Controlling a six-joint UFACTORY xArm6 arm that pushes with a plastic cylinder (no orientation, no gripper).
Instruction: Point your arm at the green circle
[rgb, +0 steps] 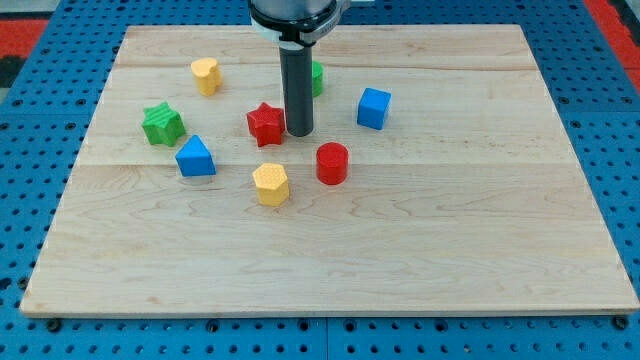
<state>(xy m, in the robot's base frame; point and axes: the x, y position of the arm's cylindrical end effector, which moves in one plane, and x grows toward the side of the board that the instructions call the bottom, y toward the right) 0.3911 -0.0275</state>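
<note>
The green circle (316, 78) sits near the view's top centre, mostly hidden behind my dark rod; only its right edge shows. My tip (299, 133) rests on the board just below the green circle and right beside the red star (265, 124), at the star's right. The red cylinder (332, 163) lies below and to the right of my tip.
A yellow heart-shaped block (206, 75) is at the top left, a green star (162, 124) at the left, a blue triangular block (195, 157) below it, a yellow hexagon (270, 184) at centre, and a blue cube (373, 108) at the right. The wooden board (400, 250) lies on a blue pegboard.
</note>
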